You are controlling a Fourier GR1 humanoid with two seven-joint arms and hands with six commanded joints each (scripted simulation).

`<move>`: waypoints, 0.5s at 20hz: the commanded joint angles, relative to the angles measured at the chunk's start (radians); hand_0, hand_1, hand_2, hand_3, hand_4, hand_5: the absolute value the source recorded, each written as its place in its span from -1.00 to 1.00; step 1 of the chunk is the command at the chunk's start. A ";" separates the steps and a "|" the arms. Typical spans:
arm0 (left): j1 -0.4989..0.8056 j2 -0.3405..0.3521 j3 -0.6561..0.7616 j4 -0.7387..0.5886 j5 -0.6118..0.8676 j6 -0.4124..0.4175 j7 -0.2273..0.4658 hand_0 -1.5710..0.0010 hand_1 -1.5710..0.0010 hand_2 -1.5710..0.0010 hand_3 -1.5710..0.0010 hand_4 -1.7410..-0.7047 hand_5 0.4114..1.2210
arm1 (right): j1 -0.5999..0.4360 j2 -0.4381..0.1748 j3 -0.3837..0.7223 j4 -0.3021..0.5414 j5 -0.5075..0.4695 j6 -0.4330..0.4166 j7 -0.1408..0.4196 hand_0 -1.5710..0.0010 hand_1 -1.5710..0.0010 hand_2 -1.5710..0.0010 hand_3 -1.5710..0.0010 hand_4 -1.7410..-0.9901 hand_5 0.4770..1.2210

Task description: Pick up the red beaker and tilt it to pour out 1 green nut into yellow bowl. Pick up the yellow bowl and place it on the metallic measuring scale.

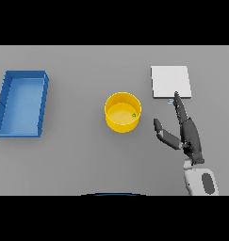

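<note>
The yellow bowl (122, 112) stands upright at the middle of the table, with a small green nut (134, 115) inside near its right wall. To its upper right lies the flat pale metallic scale (170, 82). My right hand (189, 135) is open just right of the bowl, fingers straight and pointing away toward the scale's front edge, thumb spread toward the bowl without touching it. No red beaker shows. My left hand is out of view.
A blue rectangular tray (3, 104) rests at the far left of the table, well away from the bowl.
</note>
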 commanded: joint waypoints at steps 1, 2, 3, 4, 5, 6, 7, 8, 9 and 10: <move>0.025 0.006 0.019 -0.008 0.034 0.017 0.015 -1.00 -1.00 -1.00 -0.96 -1.00 1.00 | 0.006 0.003 0.003 0.000 -0.013 0.012 -0.002 1.00 1.00 1.00 1.00 0.60 -0.51; 0.058 0.015 0.042 -0.002 0.075 0.041 0.064 -1.00 -1.00 -1.00 -0.97 -1.00 1.00 | 0.009 0.005 0.005 -0.001 -0.013 0.013 -0.015 1.00 1.00 1.00 1.00 0.58 -0.50; 0.089 0.021 0.060 -0.017 0.111 0.059 0.090 -1.00 -1.00 -1.00 -0.98 -1.00 1.00 | 0.012 0.007 0.009 0.000 -0.009 0.013 -0.012 1.00 1.00 1.00 1.00 0.56 -0.49; 0.118 0.031 0.078 -0.038 0.147 0.076 0.106 -1.00 -1.00 -1.00 -0.98 -1.00 1.00 | 0.006 0.000 0.006 -0.001 -0.007 0.013 -0.002 1.00 1.00 1.00 1.00 0.53 -0.48; 0.151 0.038 0.091 -0.068 0.179 0.091 0.111 -1.00 -1.00 -1.00 -0.93 -1.00 1.00 | 0.004 0.003 0.011 0.011 0.005 0.007 -0.013 1.00 1.00 1.00 1.00 0.53 -0.45; 0.190 0.039 0.099 -0.093 0.209 0.101 0.131 -1.00 -1.00 -1.00 -0.89 -1.00 1.00 | 0.009 -0.002 0.011 -0.002 -0.001 0.014 -0.021 1.00 1.00 1.00 1.00 0.49 -0.44; 0.237 0.039 0.105 -0.127 0.241 0.112 0.156 -1.00 -1.00 -1.00 -0.86 -1.00 1.00 | 0.014 -0.007 0.014 -0.009 0.011 0.008 -0.021 1.00 1.00 1.00 1.00 0.47 -0.41; 0.285 0.048 0.112 -0.175 0.272 0.119 0.171 -1.00 -1.00 -1.00 -0.82 -1.00 1.00 | 0.010 -0.006 0.016 -0.006 0.019 0.005 -0.008 1.00 1.00 1.00 1.00 0.46 -0.39; 0.334 0.044 0.117 -0.228 0.305 0.141 0.195 -1.00 -1.00 -1.00 -0.78 -1.00 1.00 | 0.009 -0.001 0.020 -0.001 0.024 0.001 -0.012 1.00 1.00 1.00 1.00 0.46 -0.39; 0.393 0.050 0.119 -0.296 0.336 0.158 0.208 -1.00 -1.00 -1.00 -0.75 -1.00 1.00 | 0.008 -0.001 0.018 -0.003 0.017 0.005 -0.012 1.00 1.00 1.00 1.00 0.46 -0.39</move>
